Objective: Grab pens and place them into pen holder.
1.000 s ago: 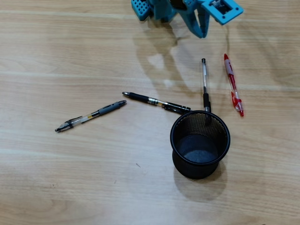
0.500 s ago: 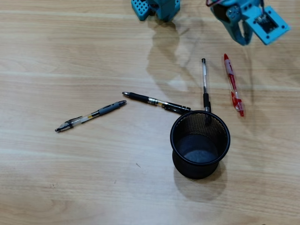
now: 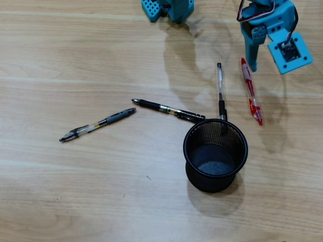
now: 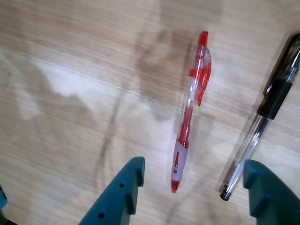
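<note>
In the overhead view my arm was cut off by the picture's top edge, and the clear pen's (image 3: 220, 91) black cap ran behind the pen holder's (image 3: 189, 151) rim, its end hidden. I could read no writing on any pen. Going left to right in that view: the grey-and-clear pen (image 3: 97, 124) lay towards the left edge, the black pen (image 3: 168, 110) with its gold band lay near the middle, one end just at the holder's rim, then the clear pen, then the red-and-white pen (image 3: 251, 91) towards the far right corner. In the wrist view my pincer (image 4: 194, 176) stood wide, holding nothing; the red-and-white pen's (image 4: 190, 115) tip lay between my two fingertips (image 4: 133, 171), touching neither, and the clear pen's (image 4: 255, 140) tip lay just beside the right one
</note>
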`<move>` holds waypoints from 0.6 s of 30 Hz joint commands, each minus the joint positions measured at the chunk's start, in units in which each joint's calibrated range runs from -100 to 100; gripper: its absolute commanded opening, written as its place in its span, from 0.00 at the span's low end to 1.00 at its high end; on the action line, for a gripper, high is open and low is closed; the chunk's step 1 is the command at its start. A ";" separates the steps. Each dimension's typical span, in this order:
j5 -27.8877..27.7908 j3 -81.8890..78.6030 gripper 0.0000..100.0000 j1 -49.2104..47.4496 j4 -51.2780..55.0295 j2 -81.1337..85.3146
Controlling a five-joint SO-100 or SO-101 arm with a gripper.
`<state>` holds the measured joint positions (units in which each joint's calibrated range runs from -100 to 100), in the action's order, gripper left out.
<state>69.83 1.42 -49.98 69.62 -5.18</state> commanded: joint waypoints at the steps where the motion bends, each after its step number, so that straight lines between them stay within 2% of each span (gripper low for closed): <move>1: 2.16 1.11 0.27 -0.09 -0.50 -2.42; 10: 2.37 1.75 0.27 -0.28 -0.87 -9.72; 18: 6.03 1.75 0.27 -4.76 -1.23 -14.05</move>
<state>74.41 1.51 -53.03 69.27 -18.61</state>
